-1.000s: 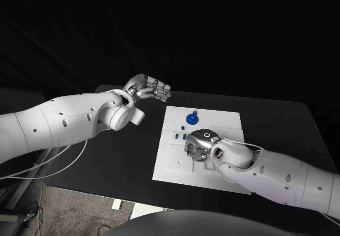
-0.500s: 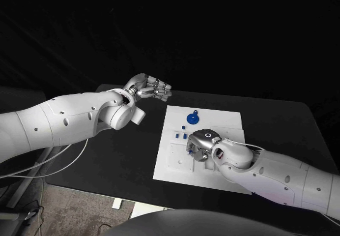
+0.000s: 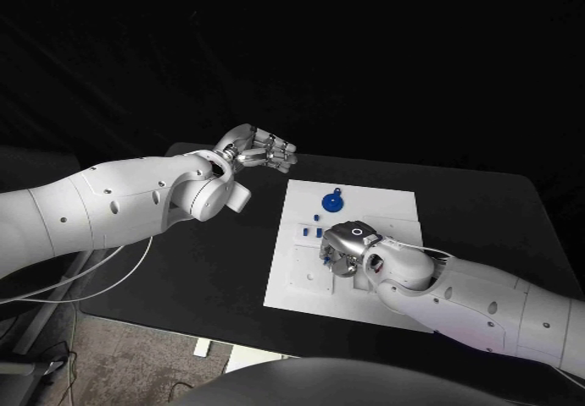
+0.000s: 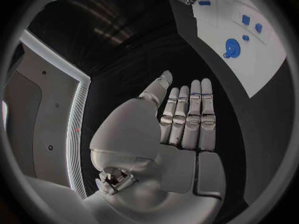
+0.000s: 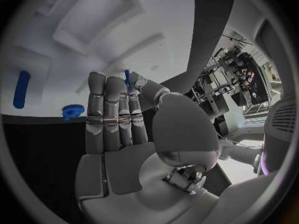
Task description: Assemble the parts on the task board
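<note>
Pin: small blue part [image 5: 127, 76], pinched at the right hand's [image 3: 347, 247] fingertips over the task board's [image 3: 378, 201] middle.
Gear: round blue part [image 3: 329, 203] near the board's far edge.
Left hand [image 3: 256, 150]: fingers straight, side by side, holding nothing, above the black table's [image 3: 207, 262] far left corner.
Room: lit.

You have bare table [image 3: 220, 271] across the frame's lower left for passage, but the right hand [image 3: 345, 247] covers the board's [image 3: 292, 288] centre and the left hand [image 3: 254, 150] hangs at its upper-left corner.
</note>
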`<state>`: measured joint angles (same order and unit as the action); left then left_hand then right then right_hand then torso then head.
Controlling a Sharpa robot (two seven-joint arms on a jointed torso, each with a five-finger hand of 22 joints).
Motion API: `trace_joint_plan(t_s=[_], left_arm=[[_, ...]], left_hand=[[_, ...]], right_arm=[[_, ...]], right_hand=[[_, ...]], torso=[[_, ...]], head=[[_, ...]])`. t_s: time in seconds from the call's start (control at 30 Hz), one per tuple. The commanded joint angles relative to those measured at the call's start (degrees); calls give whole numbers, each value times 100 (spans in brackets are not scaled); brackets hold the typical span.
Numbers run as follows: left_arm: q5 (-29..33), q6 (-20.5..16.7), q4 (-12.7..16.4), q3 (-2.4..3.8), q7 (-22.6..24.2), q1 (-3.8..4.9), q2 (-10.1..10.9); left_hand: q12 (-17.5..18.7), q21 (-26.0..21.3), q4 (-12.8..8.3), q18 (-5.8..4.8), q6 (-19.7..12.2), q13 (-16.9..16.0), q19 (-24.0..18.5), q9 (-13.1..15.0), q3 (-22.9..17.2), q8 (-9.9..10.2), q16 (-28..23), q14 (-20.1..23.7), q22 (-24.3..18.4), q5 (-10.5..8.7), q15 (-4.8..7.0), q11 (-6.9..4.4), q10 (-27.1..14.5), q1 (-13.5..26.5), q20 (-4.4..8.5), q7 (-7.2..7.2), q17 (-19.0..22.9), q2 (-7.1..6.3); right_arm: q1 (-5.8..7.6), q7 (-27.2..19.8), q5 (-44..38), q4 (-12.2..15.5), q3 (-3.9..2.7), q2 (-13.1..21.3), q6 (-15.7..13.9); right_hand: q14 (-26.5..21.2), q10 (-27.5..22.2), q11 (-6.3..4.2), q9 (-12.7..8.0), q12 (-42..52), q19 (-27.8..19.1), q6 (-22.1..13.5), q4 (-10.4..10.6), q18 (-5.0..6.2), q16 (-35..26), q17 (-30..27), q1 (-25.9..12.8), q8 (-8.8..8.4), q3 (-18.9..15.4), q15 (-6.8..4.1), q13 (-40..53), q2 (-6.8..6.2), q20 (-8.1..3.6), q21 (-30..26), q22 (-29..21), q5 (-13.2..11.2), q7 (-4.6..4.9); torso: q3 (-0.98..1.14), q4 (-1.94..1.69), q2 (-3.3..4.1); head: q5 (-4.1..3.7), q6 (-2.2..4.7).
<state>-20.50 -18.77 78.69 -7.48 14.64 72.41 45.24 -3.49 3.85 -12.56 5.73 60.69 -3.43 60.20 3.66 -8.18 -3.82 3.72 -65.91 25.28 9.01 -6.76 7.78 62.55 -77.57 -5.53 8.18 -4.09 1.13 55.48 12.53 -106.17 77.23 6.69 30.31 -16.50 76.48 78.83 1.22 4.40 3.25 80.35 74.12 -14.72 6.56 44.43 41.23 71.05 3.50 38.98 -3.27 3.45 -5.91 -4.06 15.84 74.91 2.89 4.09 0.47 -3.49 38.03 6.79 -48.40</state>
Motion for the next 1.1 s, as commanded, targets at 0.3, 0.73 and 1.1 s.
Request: trace_joint_plan(t_s=[0.3, 0.73, 1.1], left_arm=[[32, 60, 10, 5, 4, 11, -11], [32, 71, 8, 5, -12, 11, -22], [32, 79, 8, 5, -21, 15, -41]], left_hand=[[15, 22, 20, 10, 3, 5, 43, 0, -1, 21, -22, -10, -7, -17, 3, 7, 2, -3, -5, -6, -3, 62], [15, 22, 51, 11, 1, 5, 46, 0, -14, 22, -22, -5, -30, -22, 0, 8, -1, -13, -7, -6, -3, 52], [15, 22, 51, 11, 1, 5, 46, 0, -14, 22, -22, -5, -30, -22, 0, 8, -1, -13, -7, -6, -3, 52]], right_arm=[[-17, 23, -73, 2, 19, 0, 57], [-24, 60, -98, -46, 71, -47, 115], [-25, 131, -209, -179, 127, -140, 334]], right_hand=[[57, 26, 0, 9, 19, 10, 50, -6, 128, -31, 7, -19, 19, 27, -1, 7, 43, -30, 39, 70, 15, 9], [58, 27, 1, 10, 19, 11, 51, -8, 128, -32, 7, -20, 19, 27, -1, 7, 44, -30, 40, 70, 15, 10], [54, 16, 3, 10, 18, 7, 43, -13, 127, -41, 5, -24, 19, 25, 0, 6, 49, -29, 40, 70, 17, 11]], torso=[[1, 4, -1], [2, 0, 1], [-2, -2, 0]], head=[[-6, -27], [-27, -42], [-37, -64]])
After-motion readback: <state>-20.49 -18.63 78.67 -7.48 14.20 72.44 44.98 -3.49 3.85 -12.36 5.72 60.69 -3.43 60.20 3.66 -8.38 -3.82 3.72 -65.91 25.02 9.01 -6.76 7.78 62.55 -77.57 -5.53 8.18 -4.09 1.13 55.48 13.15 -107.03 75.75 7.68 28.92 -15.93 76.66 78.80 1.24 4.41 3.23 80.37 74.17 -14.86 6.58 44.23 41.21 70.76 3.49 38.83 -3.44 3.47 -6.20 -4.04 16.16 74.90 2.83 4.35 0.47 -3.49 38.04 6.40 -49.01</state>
